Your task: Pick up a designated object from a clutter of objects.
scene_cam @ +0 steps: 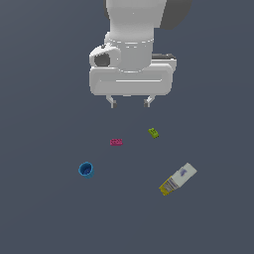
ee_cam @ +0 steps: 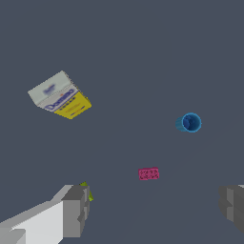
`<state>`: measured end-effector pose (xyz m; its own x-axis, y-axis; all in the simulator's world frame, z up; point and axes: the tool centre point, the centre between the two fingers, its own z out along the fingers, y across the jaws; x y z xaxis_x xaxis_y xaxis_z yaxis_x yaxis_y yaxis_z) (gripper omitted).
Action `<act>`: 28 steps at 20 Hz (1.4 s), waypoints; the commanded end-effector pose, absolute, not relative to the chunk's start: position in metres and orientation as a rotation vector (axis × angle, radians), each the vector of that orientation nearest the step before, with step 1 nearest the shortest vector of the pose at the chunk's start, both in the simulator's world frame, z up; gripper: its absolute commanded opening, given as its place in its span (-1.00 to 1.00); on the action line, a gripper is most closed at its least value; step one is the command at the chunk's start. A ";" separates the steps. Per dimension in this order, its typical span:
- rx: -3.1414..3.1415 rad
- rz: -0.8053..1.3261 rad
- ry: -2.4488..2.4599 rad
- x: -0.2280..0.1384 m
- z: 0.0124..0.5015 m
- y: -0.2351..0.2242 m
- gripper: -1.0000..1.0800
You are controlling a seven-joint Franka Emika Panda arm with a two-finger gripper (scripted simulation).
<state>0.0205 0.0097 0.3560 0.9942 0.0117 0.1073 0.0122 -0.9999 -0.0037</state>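
Spread wide with nothing between its fingers, the end effector hangs above the grey table, clear of all four items. In the exterior view the yellow-green brick lies on the table just below the finger on the exterior view's right, not touched by it. The magenta brick lies near it, toward the exterior view's left. The small blue cup stands farther out on that side, open end up. The white box with yellow end lies tilted on the exterior view's right, well apart from the cup.

In the wrist view only a sliver of the yellow-green brick shows beside one finger, which hides the rest. The magenta brick, blue cup and white box are all in plain sight.
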 end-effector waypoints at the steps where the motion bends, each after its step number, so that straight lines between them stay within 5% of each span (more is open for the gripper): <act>1: -3.133 -0.169 -0.019 0.020 0.356 0.010 0.92; 17: -3.110 -0.146 -0.046 0.021 0.345 0.023 0.92; 28: -3.127 -0.115 -0.189 0.010 0.275 0.054 0.92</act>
